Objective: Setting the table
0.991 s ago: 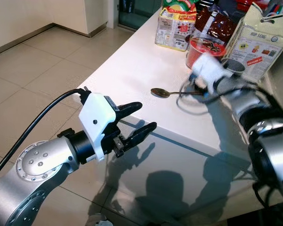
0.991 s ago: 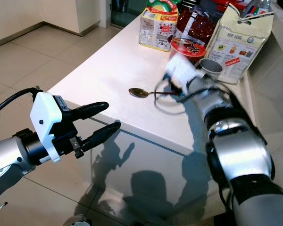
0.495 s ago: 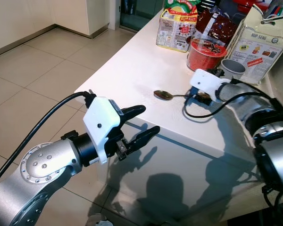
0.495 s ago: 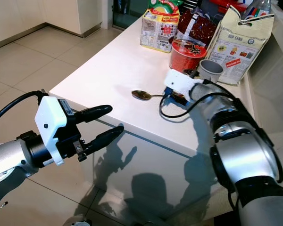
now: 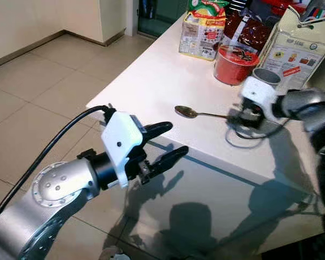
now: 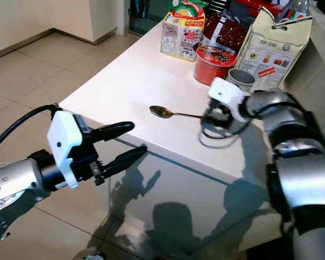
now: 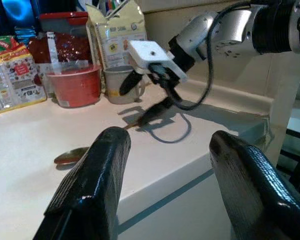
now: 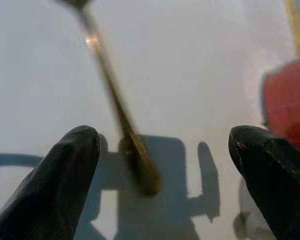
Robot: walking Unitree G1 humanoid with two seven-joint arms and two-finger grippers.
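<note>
right gripper [image 8: 155, 165] is the one doing the work, sitting low over the white table [image 5: 151, 70] at centre right of the head views, fingers spread wide with the handle end of the spoon [image 5: 197, 113] lying between them but not pinched yet. in the right wrist view the handle runs straight up the gap between the two black fingertips [image 8: 70, 160], so my guess is it's lined up like that so a simple close would catch the thin stem. spoon itself lies flat on the tabletop, bowl pointing toward the left of the frame, handle toward the gripper, roughly mid-frame and not far from the near edge. left gripper [image 5: 165, 145] hangs out in the lower middle of the frame, off the table edge and above the floor, fingers apart and holding nothing, looks like it's just parked out of the way. upper right of the frame is cluttered: a red tub [image 5: 236, 64], a grey cup [image 5: 266, 76] just beside it, a big paper bag [image 5: 293, 46] and a snack box [image 5: 201, 32] behind, all well apart from the spoon. i'd say the tricky bit is getting fingers under something that flat without skidding it along the smooth top.
</note>
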